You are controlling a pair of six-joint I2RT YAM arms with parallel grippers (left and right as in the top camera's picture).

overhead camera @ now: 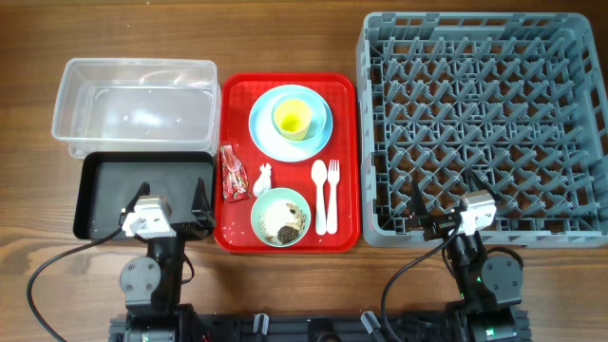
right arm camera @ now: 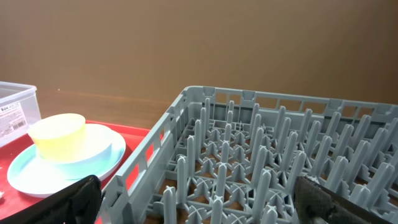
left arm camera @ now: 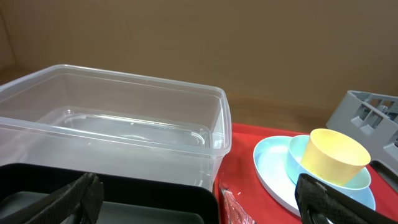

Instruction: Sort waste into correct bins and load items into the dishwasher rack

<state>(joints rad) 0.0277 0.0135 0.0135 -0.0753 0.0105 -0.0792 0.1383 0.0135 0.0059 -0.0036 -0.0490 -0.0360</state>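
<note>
Seen from overhead, nothing is sorted or loaded yet. The dishwasher rack (overhead camera: 483, 235) by the table's right edge holds nothing. The clear tub (overhead camera: 138, 63) near the far-left corner and the black tub (overhead camera: 142, 180) in front of it are also bare.

The red tray (overhead camera: 337, 142) mid-table carries all the task's things:
- the wrapper (overhead camera: 231, 173)
- the paper scrap (overhead camera: 260, 179)
- the fork (overhead camera: 332, 188) and spoon (overhead camera: 319, 195)
- the mint bowl (overhead camera: 256, 214), with rice in it
- the yellow cup (overhead camera: 293, 116), on the plate (overhead camera: 264, 138)

The left tool (overhead camera: 172, 195) hangs spread and empty over the black tub's near end. The right tool (overhead camera: 445, 195) hangs the same way over the rack's near wall.

The left wrist view shows both tubs bare and the cup nested in the pale blue bowl (left arm camera: 295, 163), with the fingers (left arm camera: 68, 202) parted wide.

The right wrist view shows bare pegs between wide-apart fingers gripping nothing.
</note>
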